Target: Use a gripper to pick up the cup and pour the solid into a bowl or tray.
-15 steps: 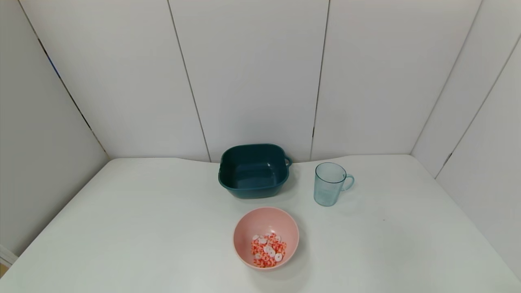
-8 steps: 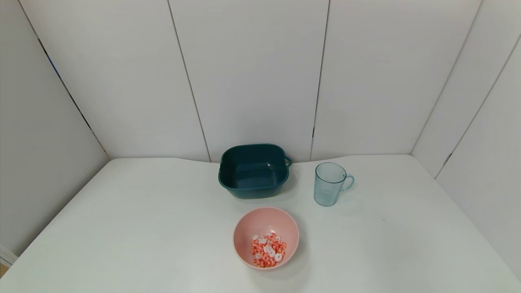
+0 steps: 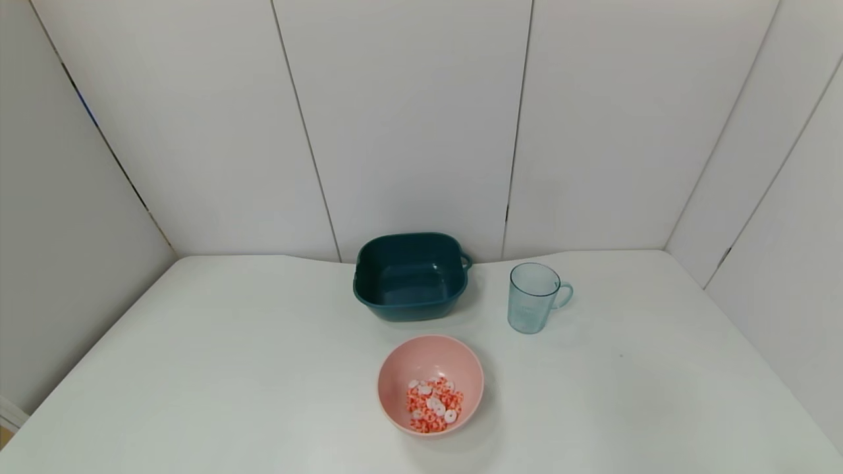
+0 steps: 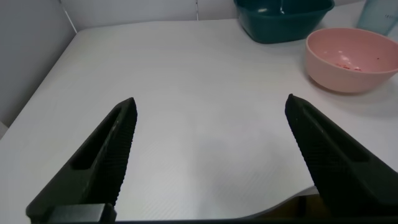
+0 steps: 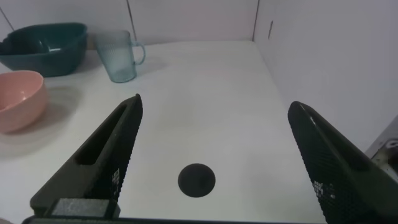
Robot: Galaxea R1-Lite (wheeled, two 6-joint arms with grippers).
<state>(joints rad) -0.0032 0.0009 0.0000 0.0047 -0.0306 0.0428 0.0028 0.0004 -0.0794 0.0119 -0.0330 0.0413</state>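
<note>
The light-blue ribbed cup [image 3: 532,297] stands upright and looks empty at the back right of the table, handle to the right; it also shows in the right wrist view [image 5: 119,56]. The pink bowl [image 3: 430,359] sits in front of centre and holds the red-orange and white ring pieces [image 3: 433,404]; the bowl also shows in the left wrist view [image 4: 351,59] and the right wrist view [image 5: 18,99]. My left gripper [image 4: 210,106] is open and empty over the table's near left. My right gripper [image 5: 214,106] is open and empty over the near right. Neither gripper shows in the head view.
A dark teal square tub [image 3: 411,276] with a small handle stands behind the bowl, near the back wall. White walls close in the table at the back and sides. A round black mark [image 5: 196,180] lies on the table under my right gripper.
</note>
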